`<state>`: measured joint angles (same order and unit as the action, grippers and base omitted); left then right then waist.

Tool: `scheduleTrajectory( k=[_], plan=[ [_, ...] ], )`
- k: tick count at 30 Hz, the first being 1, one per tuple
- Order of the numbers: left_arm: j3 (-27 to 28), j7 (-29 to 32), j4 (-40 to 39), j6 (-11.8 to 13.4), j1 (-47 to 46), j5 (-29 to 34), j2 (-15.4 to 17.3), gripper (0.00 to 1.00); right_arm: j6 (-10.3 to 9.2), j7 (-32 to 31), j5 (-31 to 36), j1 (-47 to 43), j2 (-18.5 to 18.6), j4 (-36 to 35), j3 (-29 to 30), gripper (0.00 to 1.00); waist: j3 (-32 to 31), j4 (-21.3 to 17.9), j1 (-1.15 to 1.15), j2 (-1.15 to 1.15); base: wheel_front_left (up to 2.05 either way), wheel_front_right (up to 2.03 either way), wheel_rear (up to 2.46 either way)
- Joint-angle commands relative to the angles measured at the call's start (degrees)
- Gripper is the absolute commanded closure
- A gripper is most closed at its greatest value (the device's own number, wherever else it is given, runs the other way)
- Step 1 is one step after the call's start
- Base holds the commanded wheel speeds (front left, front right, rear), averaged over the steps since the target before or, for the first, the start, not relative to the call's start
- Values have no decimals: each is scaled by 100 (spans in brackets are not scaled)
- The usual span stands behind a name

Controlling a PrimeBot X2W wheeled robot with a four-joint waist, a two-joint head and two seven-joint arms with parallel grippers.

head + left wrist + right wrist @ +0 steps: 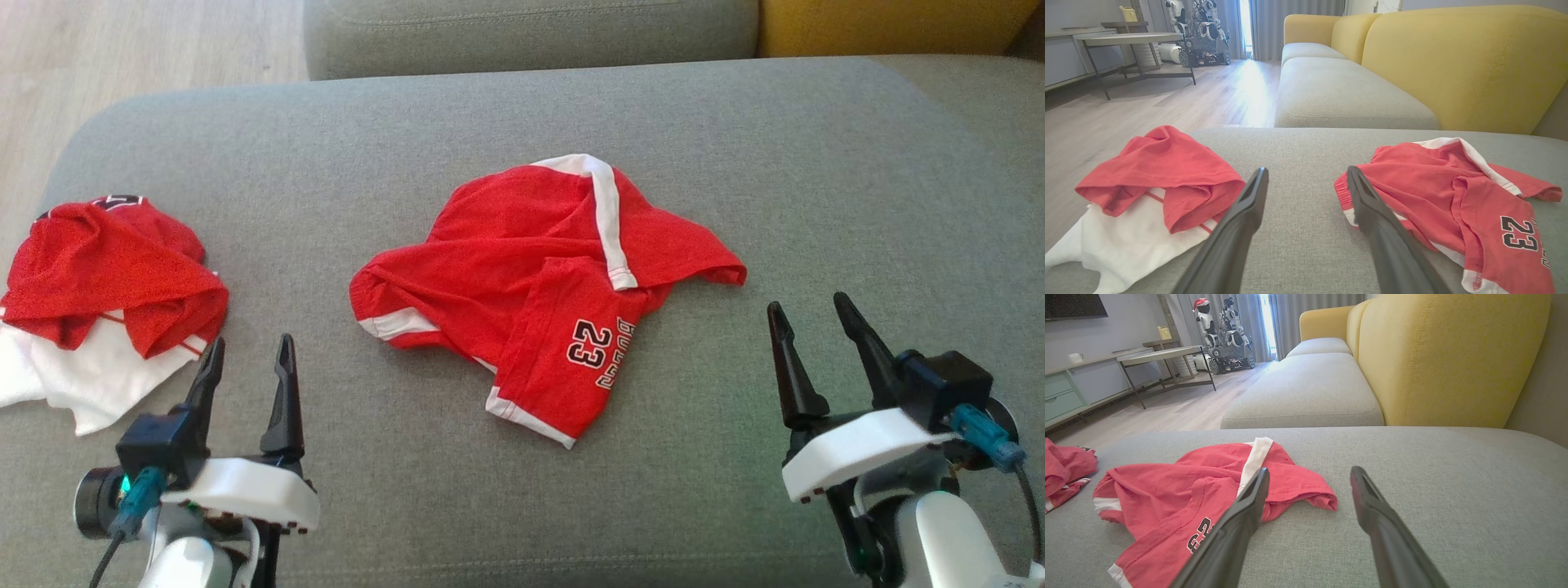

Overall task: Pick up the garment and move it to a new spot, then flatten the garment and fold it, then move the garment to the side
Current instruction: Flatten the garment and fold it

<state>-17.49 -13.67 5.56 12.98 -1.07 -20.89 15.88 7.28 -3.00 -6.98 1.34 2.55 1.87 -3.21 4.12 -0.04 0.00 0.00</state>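
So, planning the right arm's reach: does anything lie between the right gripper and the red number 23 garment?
Nothing; the head view shows only bare grey cushion between the right gripper and the red garment.

The head camera looks steeply down on the grey sofa seat from close above. Both wrist cameras sit low near the cushion, facing along it toward the yellow backrest and the room beyond. All three share the crumpled red shorts.

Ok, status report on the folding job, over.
Left end effector open, empty; right end effector same. Red garment crumpled on cushion, untouched. Second garment lies left, apart.
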Motion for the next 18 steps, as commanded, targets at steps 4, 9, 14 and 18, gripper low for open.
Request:
scheduleTrajectory(
  k=[4, 9, 14, 18],
  plan=[
    [228, 41, -211, 50, -203, -38, 148, 0, 21, -5, 27, 151, 32, -215, -130, 0, 15, 6, 0, 0, 0, 0, 0],
    [206, 58, -215, 59, -231, -41, 151, 0, 21, -19, 22, 170, 32, -186, -157, 0, 36, 34, 0, 0, 0, 0, 0],
    [161, 71, -201, 45, -333, -50, 128, 0, 21, -309, -76, 258, 32, 80, -561, 0, 140, 131, 0, 0, 0, 0, 0],
    [89, 69, -177, 10, -473, -45, 75, 0, 21, -616, -125, 435, 32, 400, -1420, 0, 270, 267, 0, 0, 0, 0, 0]
  ],
)
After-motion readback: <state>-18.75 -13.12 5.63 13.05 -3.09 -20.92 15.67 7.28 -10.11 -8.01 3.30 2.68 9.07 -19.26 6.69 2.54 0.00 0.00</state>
